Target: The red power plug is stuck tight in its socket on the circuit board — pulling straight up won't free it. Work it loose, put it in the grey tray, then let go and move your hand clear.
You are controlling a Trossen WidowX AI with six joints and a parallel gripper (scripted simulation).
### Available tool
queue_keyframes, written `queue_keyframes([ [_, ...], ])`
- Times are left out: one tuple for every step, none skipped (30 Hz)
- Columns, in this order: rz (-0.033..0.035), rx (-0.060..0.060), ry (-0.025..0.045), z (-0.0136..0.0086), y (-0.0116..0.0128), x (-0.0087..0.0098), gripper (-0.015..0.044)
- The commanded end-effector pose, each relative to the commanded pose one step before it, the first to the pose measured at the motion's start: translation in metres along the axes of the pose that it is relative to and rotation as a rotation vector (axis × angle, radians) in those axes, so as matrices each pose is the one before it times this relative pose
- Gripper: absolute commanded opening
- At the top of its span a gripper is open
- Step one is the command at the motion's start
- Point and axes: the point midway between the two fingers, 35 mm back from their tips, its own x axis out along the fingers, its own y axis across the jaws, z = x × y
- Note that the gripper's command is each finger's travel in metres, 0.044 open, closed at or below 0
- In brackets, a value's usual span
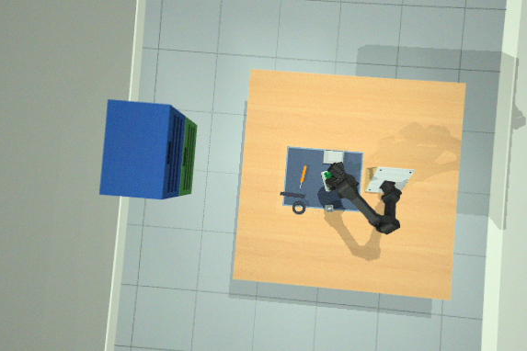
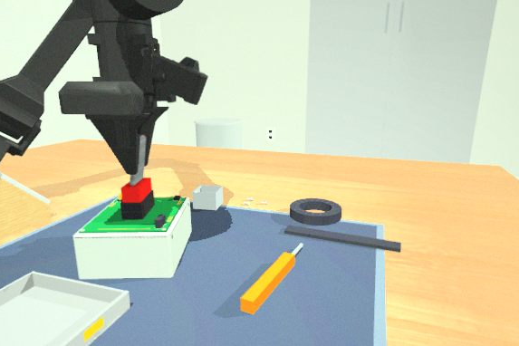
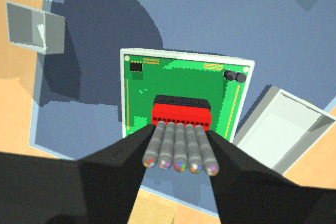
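Grey wires (image 2: pixel 141 156) (image 3: pixel 180 145) are running up from the red plug (image 2: pixel 136 192) (image 3: pixel 181 112). The pincer (image 1: pixel 331 176) (image 2: pixel 139 169) (image 3: pixel 179 133) is gripping them above the socket (image 2: pixel 134 210) (image 3: pixel 182 101).
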Motion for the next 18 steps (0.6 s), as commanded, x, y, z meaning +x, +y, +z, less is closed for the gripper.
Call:
queue_keyframes([
  [-0.00394, -0.0011, -0.00280, 0.00090, -0.00078, 0.00046, 0.0000],
  [0.00000, 0.0000, 0.00000, 0.00000, 0.00000, 0.00000, 0.0000],
  [0.00000, 0.0000, 0.00000, 0.00000, 0.00000, 0.00000, 0.0000],
  [0.00000, 0.0000, 0.00000, 0.00000, 0.00000, 0.00000, 0.0000],
  [0.00000, 0.0000, 0.00000, 0.00000, 0.00000, 0.00000, 0.0000],
  [0.00000, 0.0000, 0.00000, 0.00000, 0.00000, 0.00000, 0.0000],
  [0.00000, 0.0000, 0.00000, 0.00000, 0.00000, 0.00000, 0.0000],
  [0.00000, 0.0000, 0.00000, 0.00000, 0.00000, 0.00000, 0.0000],
  [0.00000, 0.0000, 0.00000, 0.00000, 0.00000, 0.00000, 0.0000],
  [0.00000, 0.0000, 0.00000, 0.00000, 0.00000, 0.00000, 0.0000],
  [0.00000, 0.0000, 0.00000, 0.00000, 0.00000, 0.00000, 0.0000],
  [-0.00005, 0.0000, 0.00005, -0.00002, 0.00000, -0.00239, 0.0000],
  [-0.00006, 0.0000, 0.00006, -0.00001, -0.00001, -0.00241, 0.0000],
  [-0.00044, 0.0000, 0.00006, -0.00001, 0.00002, -0.00241, 0.0000],
  [-0.00263, 0.0000, 0.00006, -0.00001, 0.00020, -0.00240, 0.0000],
  [-0.00645, 0.0001, 0.00005, 0.00000, 0.00052, -0.00240, 0.0000],
  [-0.01095, 0.0001, 0.00003, 0.00000, 0.00088, -0.00240, 0.0000],
  [-0.01491, 0.0001, 0.00001, 0.00001, 0.00119, -0.00239, 0.0000],
])
